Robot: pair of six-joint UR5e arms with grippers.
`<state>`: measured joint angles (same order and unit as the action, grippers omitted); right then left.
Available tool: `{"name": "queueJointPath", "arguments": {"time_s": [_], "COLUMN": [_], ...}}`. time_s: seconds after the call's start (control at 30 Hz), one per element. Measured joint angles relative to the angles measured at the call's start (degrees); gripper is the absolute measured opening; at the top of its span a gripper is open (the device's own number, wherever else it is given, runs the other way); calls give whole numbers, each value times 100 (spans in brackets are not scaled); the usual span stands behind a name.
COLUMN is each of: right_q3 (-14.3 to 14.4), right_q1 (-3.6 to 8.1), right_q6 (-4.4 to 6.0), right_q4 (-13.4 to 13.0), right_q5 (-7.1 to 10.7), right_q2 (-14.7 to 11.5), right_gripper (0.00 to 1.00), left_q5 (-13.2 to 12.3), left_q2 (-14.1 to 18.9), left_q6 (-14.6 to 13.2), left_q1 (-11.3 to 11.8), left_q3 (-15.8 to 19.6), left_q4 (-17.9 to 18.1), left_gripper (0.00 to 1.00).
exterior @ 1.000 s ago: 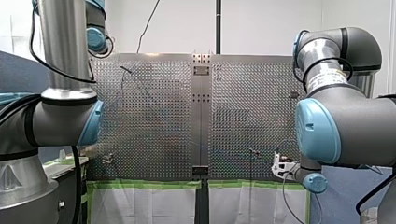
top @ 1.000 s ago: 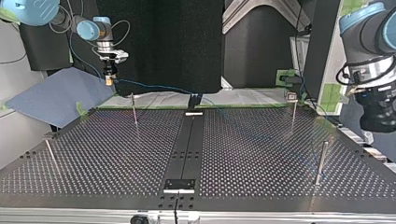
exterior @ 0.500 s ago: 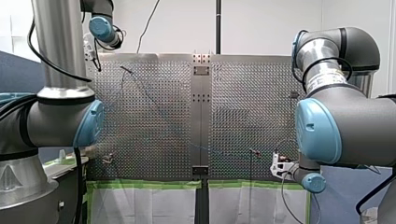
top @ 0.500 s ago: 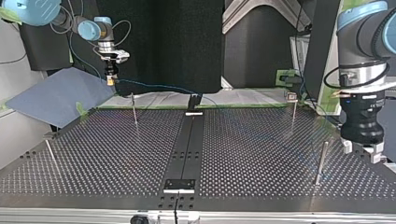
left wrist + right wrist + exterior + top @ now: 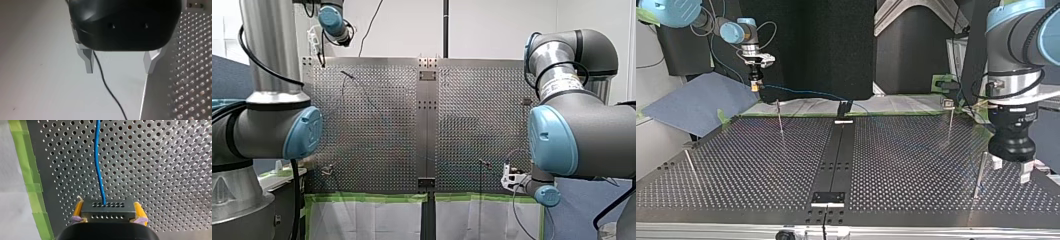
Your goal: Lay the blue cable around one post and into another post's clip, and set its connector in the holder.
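Right wrist view: my right pincer pinches the black connector between its yellow pads, and the blue cable runs from it ahead over the perforated tabletop. My left pincer hangs spread, just beside a post in the top view.
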<state>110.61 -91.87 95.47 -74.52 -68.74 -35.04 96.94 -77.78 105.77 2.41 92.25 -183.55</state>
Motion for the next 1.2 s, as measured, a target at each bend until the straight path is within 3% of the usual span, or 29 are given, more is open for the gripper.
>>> {"name": "queueJointPath", "arguments": {"time_s": [0.4,0.6,0.77,1.0,1.2], "right_q3": [-21,-71,-93,-95,-96], "right_q1": [-10,-40,-62,-87,-102], "right_q6": [0,0,-2,0,0], "right_q4": [20,117,159,164,165], "right_q5": [0,-42,-51,-61,-62], "right_q2": [0,0,0,0,1], "right_gripper": [0,0,0,0,0], "left_q5": [492,638,595,335,211], "left_q2": [-335,-377,-356,-331,-329], "left_q6": [-536,-862,-1157,-1550,-1720], "left_q1": [-471,-552,-570,-582,-591], "left_q3": [148,170,140,40,21], "left_q4": [-535,-860,-1155,-1547,-1858], "left_gripper": [100,100,100,100,100]}}
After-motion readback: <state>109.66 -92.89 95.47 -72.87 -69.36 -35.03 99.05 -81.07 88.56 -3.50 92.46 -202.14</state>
